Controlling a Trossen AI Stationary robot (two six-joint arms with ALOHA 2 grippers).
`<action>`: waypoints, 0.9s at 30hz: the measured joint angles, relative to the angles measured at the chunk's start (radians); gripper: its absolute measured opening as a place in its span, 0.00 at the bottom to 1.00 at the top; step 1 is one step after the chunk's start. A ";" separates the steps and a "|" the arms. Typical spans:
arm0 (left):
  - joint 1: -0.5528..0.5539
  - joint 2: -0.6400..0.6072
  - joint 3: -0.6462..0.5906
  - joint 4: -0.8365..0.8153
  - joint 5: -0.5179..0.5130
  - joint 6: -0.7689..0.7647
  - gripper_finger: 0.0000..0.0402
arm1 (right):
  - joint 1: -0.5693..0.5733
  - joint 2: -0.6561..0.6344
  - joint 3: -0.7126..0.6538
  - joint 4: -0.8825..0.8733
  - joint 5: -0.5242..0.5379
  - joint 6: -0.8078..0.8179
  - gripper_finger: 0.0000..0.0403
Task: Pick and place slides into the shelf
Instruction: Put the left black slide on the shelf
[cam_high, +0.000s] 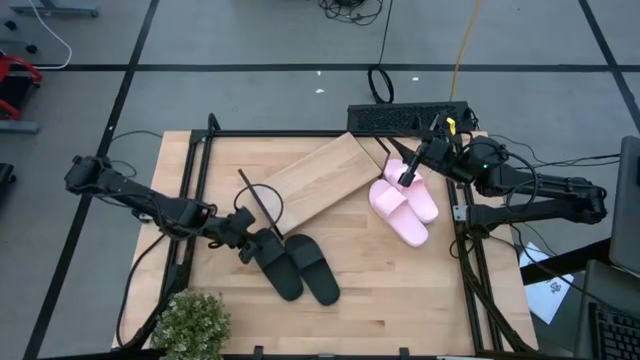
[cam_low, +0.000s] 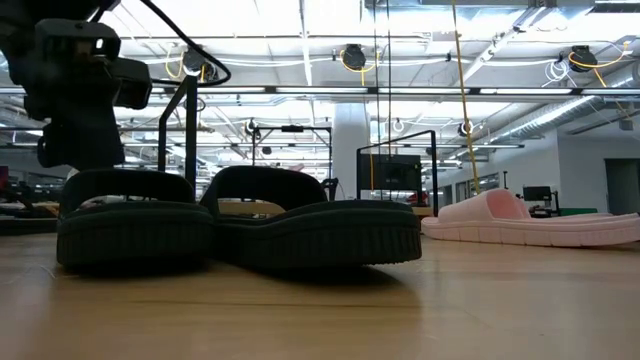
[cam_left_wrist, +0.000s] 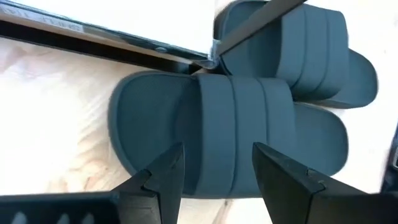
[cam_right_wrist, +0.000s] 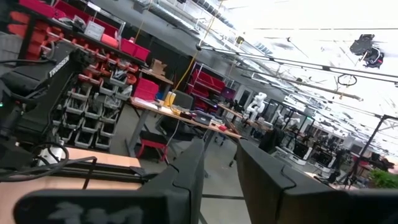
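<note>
Two matte black slides (cam_high: 298, 268) lie side by side near the table's near-left part; the low view shows them soles down (cam_low: 310, 225). My left gripper (cam_high: 250, 243) is open and stands close over the left black slide (cam_left_wrist: 230, 130), with one finger beside its wide strap and the other over the strap. I cannot see it touching the slide. The pale pink pair (cam_high: 403, 208) rests flat at the right (cam_low: 530, 225). My right gripper (cam_high: 405, 178) is raised above the pink pair's far end, open by a narrow gap (cam_right_wrist: 221, 177) and holding nothing. The shelf's wooden board (cam_high: 318, 178) slants across the table's middle.
A wire rod of the shelf's frame (cam_left_wrist: 255, 25) crosses over the farther black slide (cam_left_wrist: 311, 50). A potted plant (cam_high: 190, 322) stands at the near-left corner. A black textured object (cam_high: 405, 118) lies along the far edge. Bare wood (cam_high: 390, 280) shows between the two pairs.
</note>
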 joint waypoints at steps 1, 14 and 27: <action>0.007 0.000 -0.001 0.002 0.000 0.003 0.46 | 0.000 0.000 0.000 0.000 0.000 0.000 0.21; 0.045 -0.009 -0.141 0.254 0.051 -0.037 0.46 | 0.000 0.000 0.000 0.000 -0.001 0.000 0.21; 0.045 -0.008 -0.141 0.207 0.069 -0.044 0.46 | 0.000 0.000 0.000 0.000 -0.001 -0.007 0.21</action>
